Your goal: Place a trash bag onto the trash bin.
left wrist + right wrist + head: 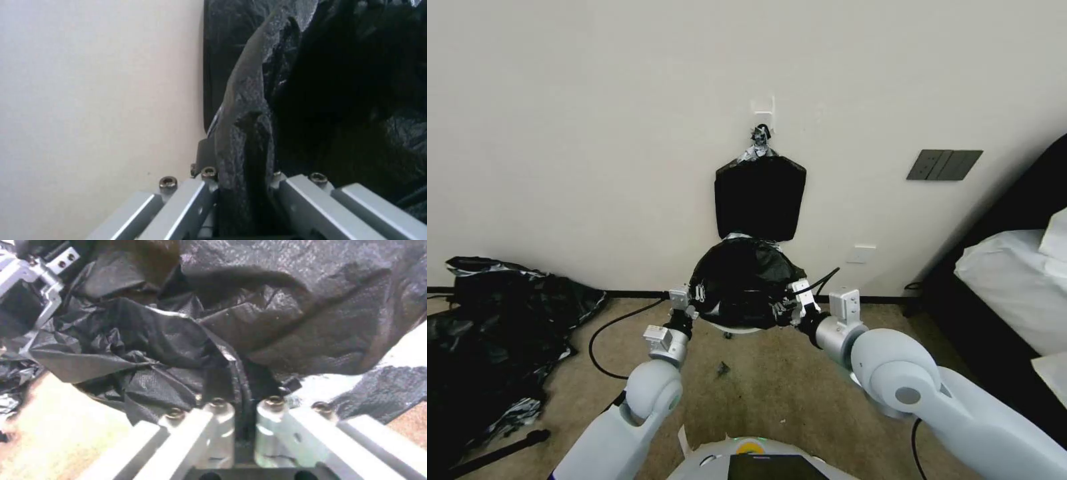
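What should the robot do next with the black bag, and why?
Probably pull the trash bag a bit lower. Both the left gripper and right gripper pinch its edges, and it drapes over the trash bin, whose pale base peeks out below.

trash bag (746, 283): thin wrinkly glossy black plastic | hand (242, 196): matt metal

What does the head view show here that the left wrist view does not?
Head view alone: the trash bin peeking out pale under the trash bag, the right gripper at the bag's right edge, a flat black stack of bags hanging on the wall above, and a heap of black sheeting on the floor. Left wrist view alone: the left gripper fingers pinching a fold of bag. Both: bag, left gripper, wall.
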